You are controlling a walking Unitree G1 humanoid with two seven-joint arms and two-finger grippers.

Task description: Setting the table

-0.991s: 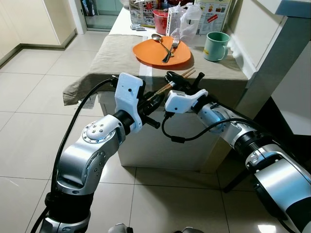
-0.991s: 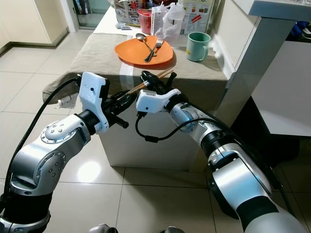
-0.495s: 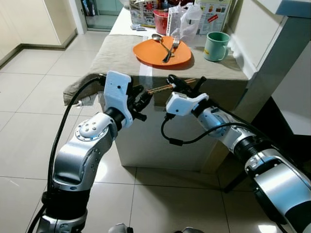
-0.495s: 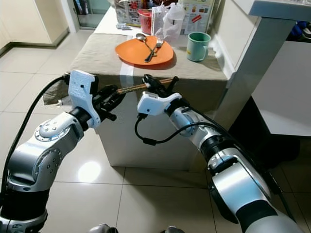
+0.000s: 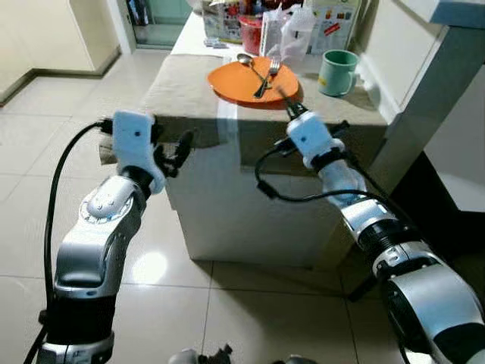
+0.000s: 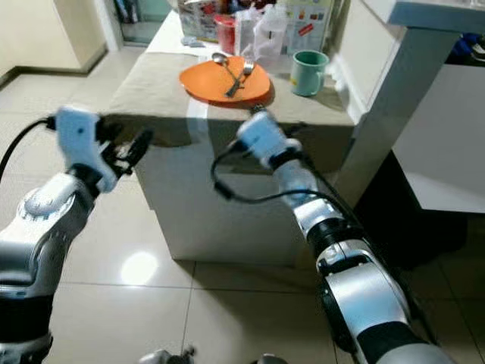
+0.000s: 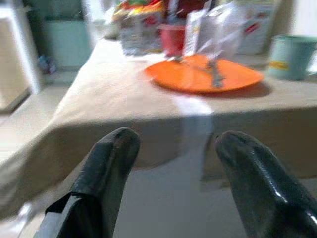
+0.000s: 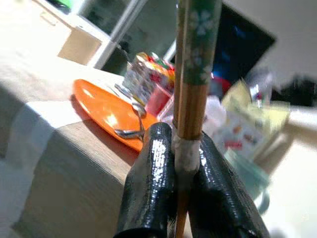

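A pair of wooden chopsticks (image 8: 190,59) with a green flowered top is clamped upright between the black fingers of my right gripper (image 8: 181,148). That gripper (image 5: 290,108) is raised at the table's front edge, just in front of the orange plate (image 5: 242,83), which carries a spoon (image 5: 246,61) and a fork (image 5: 267,76). My left gripper (image 5: 178,148) is open at the table's front left corner with nothing between its fingers (image 7: 114,153). A green mug (image 5: 336,72) stands to the right of the plate.
The table (image 5: 189,91) wears a beige cloth that drapes over its front and left edges. Packets, a red cup and a plastic bag (image 5: 292,30) crowd the far end. A grey counter post (image 5: 432,98) rises to the right. Tiled floor lies to the left.
My left gripper has let go of the chopsticks, opened and drawn back to the left. My right gripper has turned the chopsticks towards the plate.
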